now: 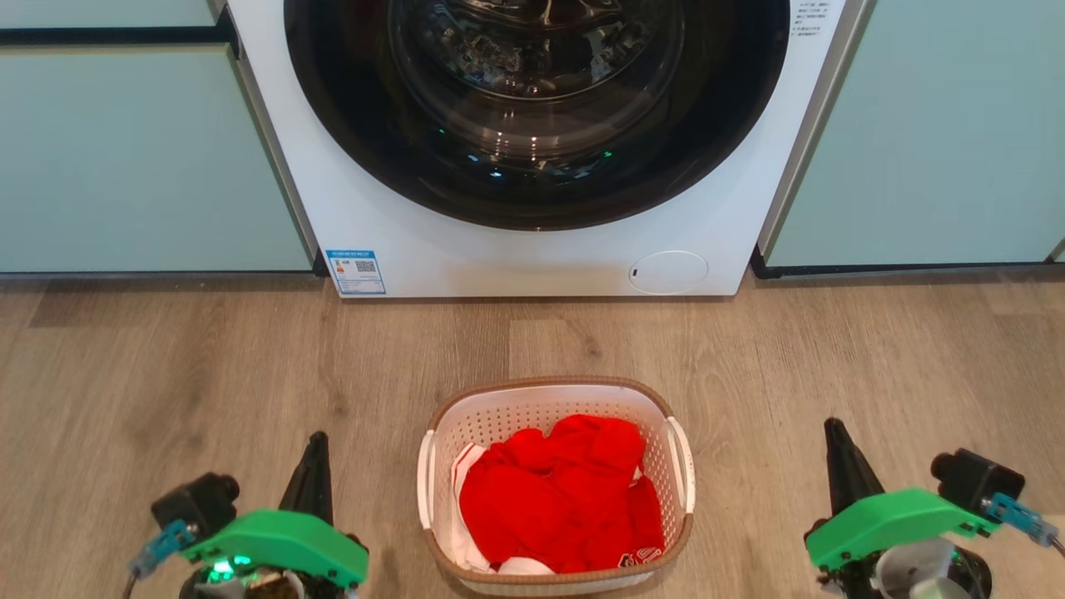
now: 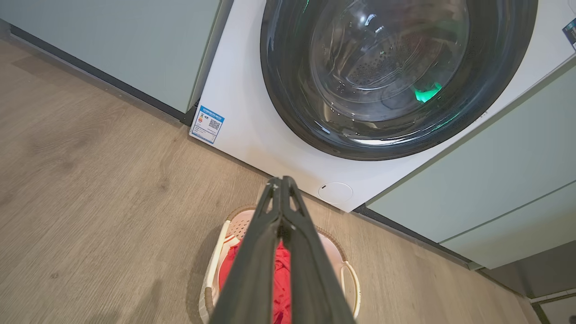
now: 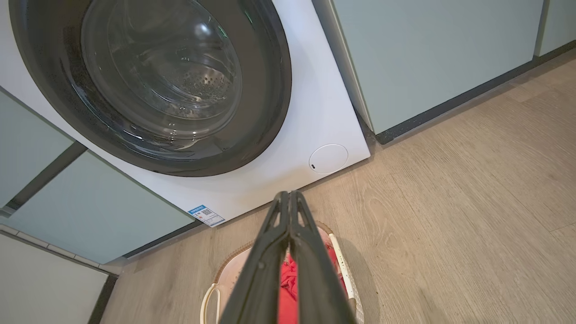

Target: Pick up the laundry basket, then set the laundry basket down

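Observation:
The laundry basket (image 1: pixel 556 399) stands on the wooden floor at the bottom centre of the head view, white and perforated with a brown rim, and it holds red clothes (image 1: pixel 566 499). White handles sit on its left (image 1: pixel 426 491) and right (image 1: pixel 684 466) sides. My left gripper (image 1: pixel 316 445) is shut, well to the basket's left and apart from it. To the basket's right, clear of it, my right gripper (image 1: pixel 832 433) is shut too. In the left wrist view the shut fingertips (image 2: pixel 281 182) hang above the basket (image 2: pixel 216 270). The right wrist view shows the shut tips (image 3: pixel 288 195) over the basket (image 3: pixel 234 261).
A white front-loading washing machine (image 1: pixel 532 258) with a dark round door stands just behind the basket. Pale green cabinet fronts (image 1: pixel 141 158) flank it on both sides. Bare wooden floor (image 1: pixel 166 374) stretches left and right of the basket.

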Robot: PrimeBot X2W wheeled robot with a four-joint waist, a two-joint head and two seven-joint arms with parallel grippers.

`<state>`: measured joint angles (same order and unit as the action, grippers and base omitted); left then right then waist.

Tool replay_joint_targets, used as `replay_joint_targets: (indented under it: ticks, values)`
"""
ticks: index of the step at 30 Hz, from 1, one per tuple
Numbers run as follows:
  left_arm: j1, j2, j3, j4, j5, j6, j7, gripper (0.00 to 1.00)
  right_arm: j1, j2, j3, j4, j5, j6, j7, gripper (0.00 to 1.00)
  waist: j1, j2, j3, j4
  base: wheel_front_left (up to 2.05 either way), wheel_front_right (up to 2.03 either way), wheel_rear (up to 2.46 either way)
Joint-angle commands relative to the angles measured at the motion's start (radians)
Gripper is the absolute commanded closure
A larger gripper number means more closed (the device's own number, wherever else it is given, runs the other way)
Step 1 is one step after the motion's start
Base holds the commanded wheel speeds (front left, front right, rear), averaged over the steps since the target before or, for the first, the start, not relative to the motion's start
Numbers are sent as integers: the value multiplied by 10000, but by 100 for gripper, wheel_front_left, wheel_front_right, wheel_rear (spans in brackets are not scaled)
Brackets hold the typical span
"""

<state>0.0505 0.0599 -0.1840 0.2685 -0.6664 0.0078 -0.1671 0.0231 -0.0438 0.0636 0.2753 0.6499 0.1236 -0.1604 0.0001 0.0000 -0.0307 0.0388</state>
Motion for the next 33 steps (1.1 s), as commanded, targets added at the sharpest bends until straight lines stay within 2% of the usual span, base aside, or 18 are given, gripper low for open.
replay_joint_targets:
  ticks: [1,33]
  values:
    - [-636,93,226,-311,-327,-105,65,100,-615,-190,-50,-327,346,22,54,100,-1,0,7,-8,0,0,0]
    - [-970,124,1098,-294,-3787,-575,959,100,-858,-243,-546,-327,3859,40,929,100,-1,0,129,-148,0,0,0]
